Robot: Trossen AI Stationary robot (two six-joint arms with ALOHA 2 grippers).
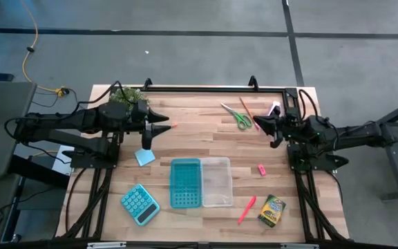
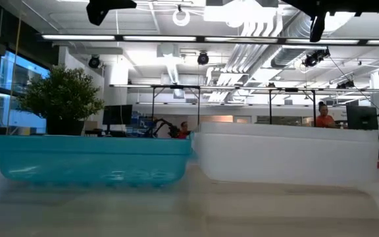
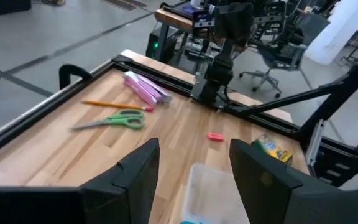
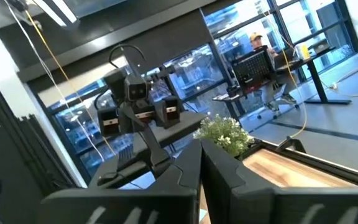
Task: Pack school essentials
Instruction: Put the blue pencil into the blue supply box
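Judging by how things lie, packing has hardly begun: the teal case half [image 1: 185,182] and the clear half [image 1: 216,181] beside it sit open at the middle of the wooden table [image 1: 199,142], and the high view shows nothing clearly inside either, though small contents would be hard to make out. Every school item is still out on the wood. The green-handled scissors [image 1: 238,116] and a thin pencil [image 1: 245,108] lie near the far edge, with a pink-and-purple stapler just to their right. The tiny pink eraser [image 1: 261,169] rests near the clear half on its right, the pink marker [image 1: 247,209] and the yellow-green crayon box [image 1: 271,210] lie toward the near right corner, and the light-blue note pad [image 1: 144,157] sits left of the teal half. A teal calculator [image 1: 139,204] lies near the front left. The left gripper [image 1: 159,129] hovers above the table near the note pad, its fingers [image 3: 135,177] spread and empty. The right gripper [image 1: 264,124] waits raised near the scissors, its fingers pressed together on nothing. All items therefore remain to be picked up and placed.
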